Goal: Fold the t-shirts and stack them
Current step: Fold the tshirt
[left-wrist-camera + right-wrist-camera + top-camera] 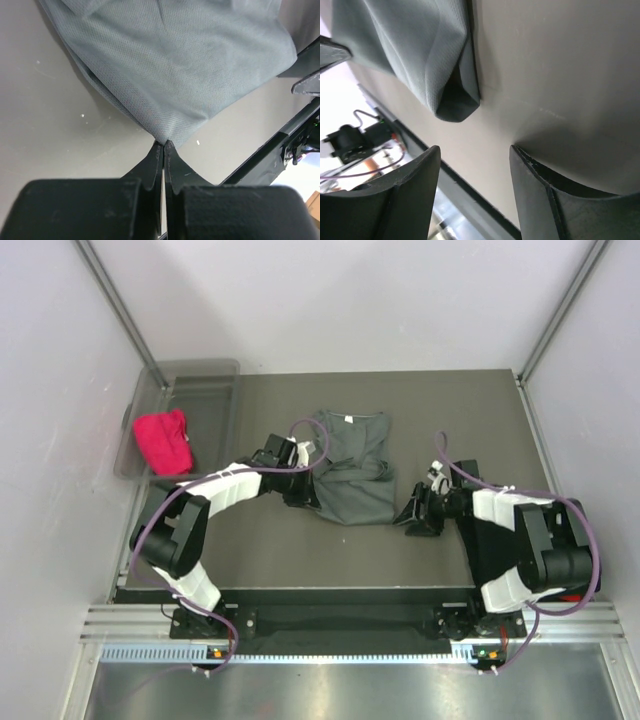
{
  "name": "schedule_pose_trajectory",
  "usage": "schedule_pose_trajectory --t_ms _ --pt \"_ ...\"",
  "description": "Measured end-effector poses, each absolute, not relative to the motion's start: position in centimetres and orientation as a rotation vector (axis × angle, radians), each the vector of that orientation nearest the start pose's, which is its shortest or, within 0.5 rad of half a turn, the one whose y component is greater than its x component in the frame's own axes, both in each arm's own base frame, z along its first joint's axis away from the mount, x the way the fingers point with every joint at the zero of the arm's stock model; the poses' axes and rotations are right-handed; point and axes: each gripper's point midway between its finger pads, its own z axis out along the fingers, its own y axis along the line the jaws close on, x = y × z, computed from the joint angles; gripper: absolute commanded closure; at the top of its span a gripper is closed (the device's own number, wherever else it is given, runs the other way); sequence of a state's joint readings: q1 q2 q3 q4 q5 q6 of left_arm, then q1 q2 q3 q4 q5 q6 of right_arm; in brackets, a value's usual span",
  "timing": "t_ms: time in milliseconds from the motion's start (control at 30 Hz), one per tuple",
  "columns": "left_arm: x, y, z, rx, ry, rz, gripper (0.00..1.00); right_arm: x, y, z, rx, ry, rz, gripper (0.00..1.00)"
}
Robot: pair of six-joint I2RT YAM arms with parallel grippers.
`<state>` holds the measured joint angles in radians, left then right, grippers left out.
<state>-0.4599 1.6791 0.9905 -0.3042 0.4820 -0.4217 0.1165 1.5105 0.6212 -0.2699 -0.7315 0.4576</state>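
A dark grey t-shirt (352,465) lies partly folded and rumpled on the table's middle, its small white neck label (349,417) at the far edge. My left gripper (306,490) is at the shirt's left side. In the left wrist view it (163,143) is shut, pinching a corner of the grey cloth (175,65). My right gripper (412,515) is low on the table just right of the shirt's near right corner. In the right wrist view it (475,150) is open and empty, and the shirt's folded corner (420,55) lies just beyond its fingertips. Black folded cloth is in view under my right arm.
A clear plastic bin (205,375) stands at the table's back left with a red cloth (163,443) in it. The table's dark front edge (340,592) runs just above the arm bases. Grey walls close in the sides and back.
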Motion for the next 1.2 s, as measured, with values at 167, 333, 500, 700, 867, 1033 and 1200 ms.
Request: schedule_pose_trajectory --t_ms 167,333,500,700,867,1033,1200 --pt "27.8 -25.2 5.0 0.247 2.695 -0.935 1.0 23.1 16.4 3.4 0.321 2.715 1.221 0.42" --pt "27.3 -25.8 4.7 0.259 2.708 -0.942 1.0 23.7 17.1 3.3 0.364 2.708 1.288 0.43" --pt "27.3 -26.1 4.8 0.268 2.698 -0.947 1.0 24.3 17.9 3.3 0.374 2.695 1.346 0.45" --pt "27.4 -26.1 4.8 0.27 2.695 -0.952 1.0 24.7 18.8 3.1 0.358 2.704 1.364 0.5" --pt "27.4 -26.1 4.8 0.27 2.694 -0.951 1.0 25.0 19.0 2.9 0.368 2.707 1.37 0.6" --pt "27.4 -26.1 4.8 0.27 2.694 -0.951 1.0 25.6 19.0 2.2 0.375 2.717 1.349 0.84" --pt "27.3 -26.1 4.8 0.274 2.697 -0.952 1.0 25.9 18.7 2.0 0.361 2.717 1.304 1.0"
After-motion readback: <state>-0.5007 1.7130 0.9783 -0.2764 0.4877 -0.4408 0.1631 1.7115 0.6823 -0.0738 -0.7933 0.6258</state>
